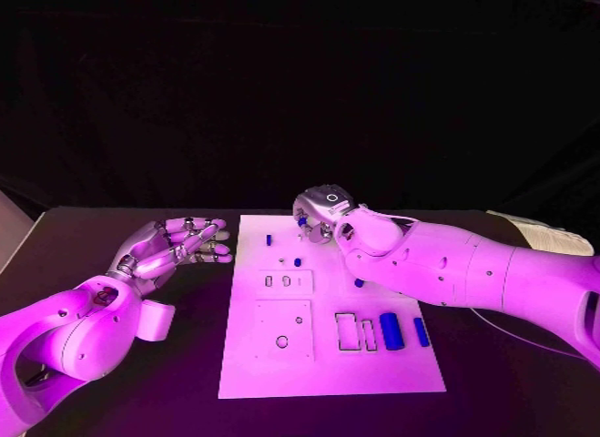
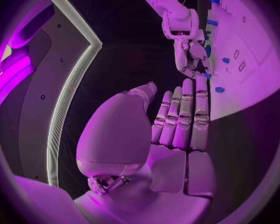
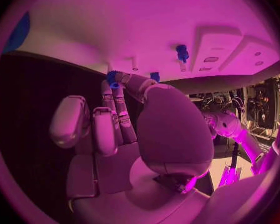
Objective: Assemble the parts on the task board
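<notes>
we see the right hand [image 1: 320, 216] reaching over the far end of the task board [image 1: 329, 364], fingertips pinching a small blue part [image 3: 112, 78] (a peg, by the look of it) right at the board's far edge; the left hand [image 1: 179, 246] hovers just beside the board's left edge, fingers extended and holding nothing; we judge the risk is a thin grip; if the part tilts or meets its hole off-centre, it could jam or pop free and roll onto the table [image 1: 142, 364].
</notes>
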